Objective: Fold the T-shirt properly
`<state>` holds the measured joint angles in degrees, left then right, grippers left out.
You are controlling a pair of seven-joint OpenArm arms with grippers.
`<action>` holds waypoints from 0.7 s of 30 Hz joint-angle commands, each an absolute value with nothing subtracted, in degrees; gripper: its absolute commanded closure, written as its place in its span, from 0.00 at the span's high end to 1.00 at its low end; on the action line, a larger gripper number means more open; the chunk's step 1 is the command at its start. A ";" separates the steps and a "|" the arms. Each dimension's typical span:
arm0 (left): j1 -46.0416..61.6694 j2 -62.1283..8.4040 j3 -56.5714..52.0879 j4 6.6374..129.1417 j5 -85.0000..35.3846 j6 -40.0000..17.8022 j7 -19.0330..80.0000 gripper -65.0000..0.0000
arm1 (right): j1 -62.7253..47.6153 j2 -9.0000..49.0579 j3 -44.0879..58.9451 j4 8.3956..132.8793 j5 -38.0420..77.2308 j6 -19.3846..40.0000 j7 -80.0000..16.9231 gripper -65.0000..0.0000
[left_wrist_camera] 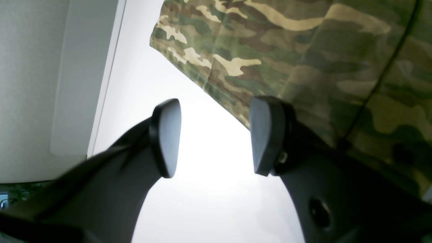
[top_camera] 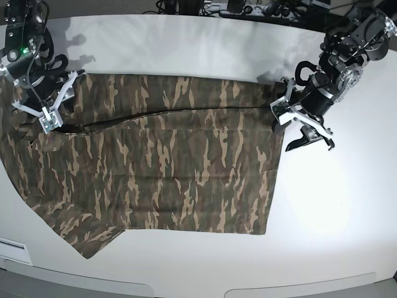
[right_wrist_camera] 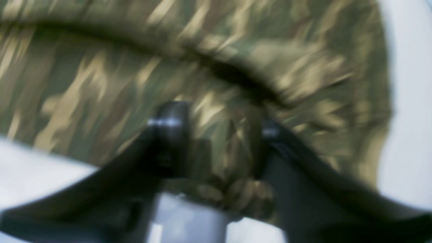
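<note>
T-shirt [top_camera: 167, 161]: I see the camouflage garment spread across the white table [top_camera: 347, 217], filling the left and middle of the base view, olive, brown and tan blotches throughout.

Fold line: in the base view a dark crease runs across the upper part of the cloth, from beside the right gripper toward the left one, where a top band lies folded over the layer beneath.

Left gripper [left_wrist_camera: 216, 136]: released. From my left wrist camera both dark pads stand well apart with only bare white table between them; the shirt's hemmed edge runs just beside the far pad. In the base view this gripper sits at the cloth's right-hand edge.

Right gripper [right_wrist_camera: 216, 141]: at the shirt's upper left corner in the base view. My right wrist picture is smeared with blur; bunched camouflage fabric fills the gap between the two fingers, but I cannot tell whether they clamp it or stand loose around it.

Writing: I can read no brand, label or lettering on the shirt, arms or table.

Table edge: a pale rim strip shows along the bottom of the base view.
</note>
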<state>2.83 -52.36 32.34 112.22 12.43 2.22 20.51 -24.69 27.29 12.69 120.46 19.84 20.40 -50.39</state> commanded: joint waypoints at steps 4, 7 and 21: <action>2.02 -53.32 31.83 112.99 12.84 3.27 19.31 0.51 | -24.34 28.27 13.17 116.46 19.20 19.62 -41.67 0.00; 2.02 -53.32 31.83 112.99 12.84 3.27 19.33 0.51 | -21.89 28.25 13.17 111.09 19.11 19.64 -40.14 0.00; 2.07 -53.32 31.83 113.03 12.82 3.29 19.59 0.51 | -7.66 28.73 13.17 97.86 8.97 16.36 -38.39 0.00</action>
